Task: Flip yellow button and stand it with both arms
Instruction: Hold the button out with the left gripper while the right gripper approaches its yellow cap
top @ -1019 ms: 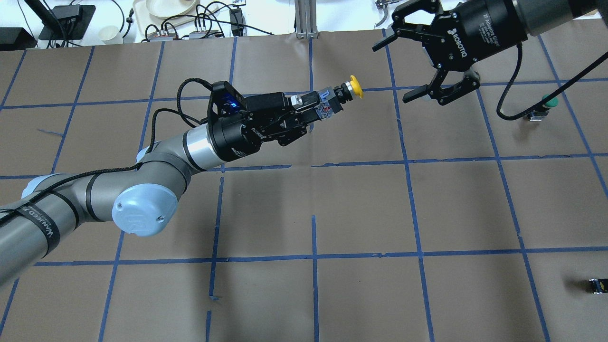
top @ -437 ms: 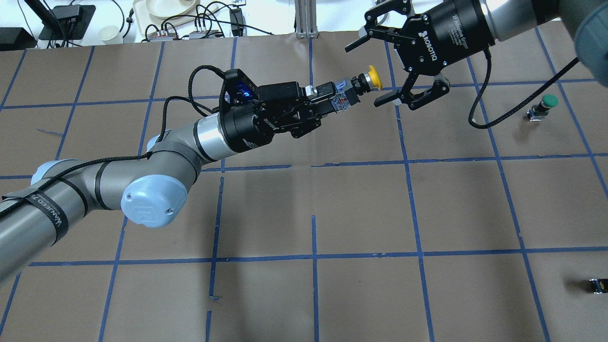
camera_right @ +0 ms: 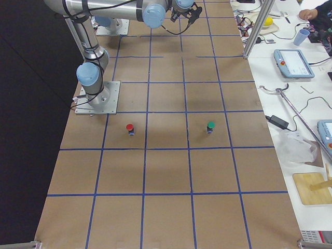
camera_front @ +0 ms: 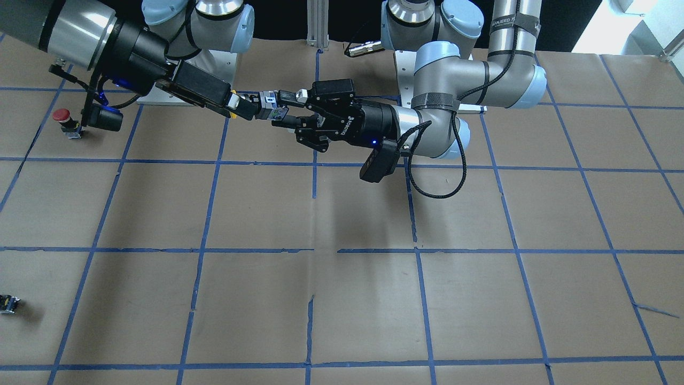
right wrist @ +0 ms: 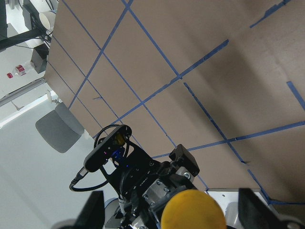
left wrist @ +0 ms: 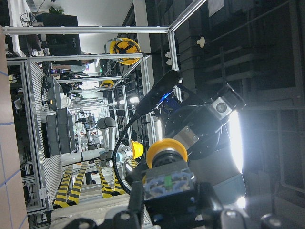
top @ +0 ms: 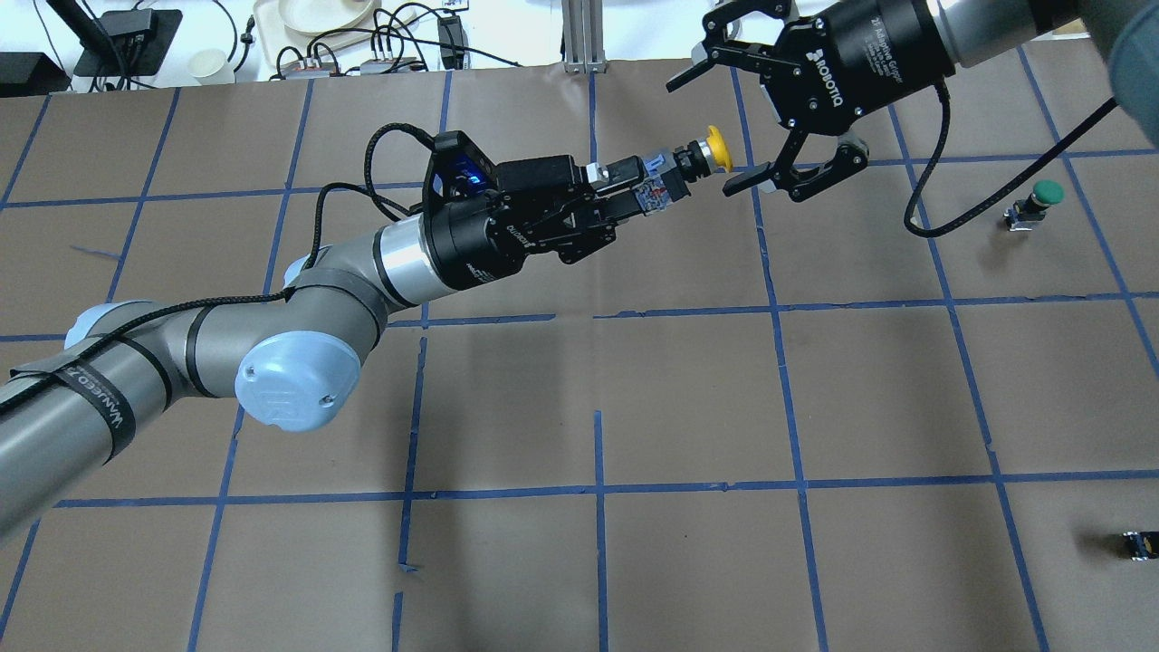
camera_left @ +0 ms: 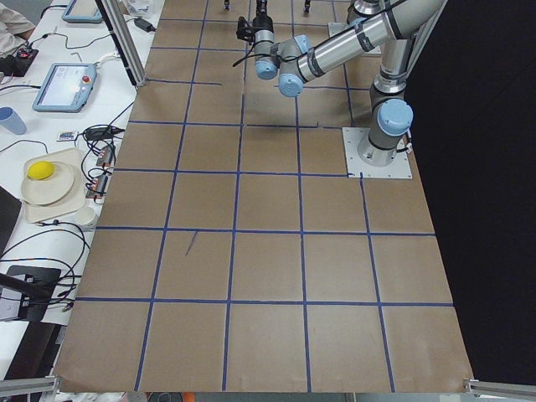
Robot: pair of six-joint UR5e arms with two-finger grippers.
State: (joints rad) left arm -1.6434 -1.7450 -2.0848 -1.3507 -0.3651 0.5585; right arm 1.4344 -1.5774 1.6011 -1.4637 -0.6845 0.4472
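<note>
The yellow button is held in the air, lying sideways, its yellow cap pointing at the right arm. My left gripper is shut on its black-and-grey body. My right gripper is open, and its two fingers stand on either side of the cap without touching it. In the right wrist view the cap sits between the spread fingers. In the left wrist view the cap faces the right gripper's palm.
A green-capped button stands on the brown paper table at the right. A red-capped button stands clear of the right arm. It stands near the table's right front. Blue tape lines grid the table.
My left arm has carried the button right and a little away. My right gripper has moved left, so its open fingers now straddle the yellow cap.
</note>
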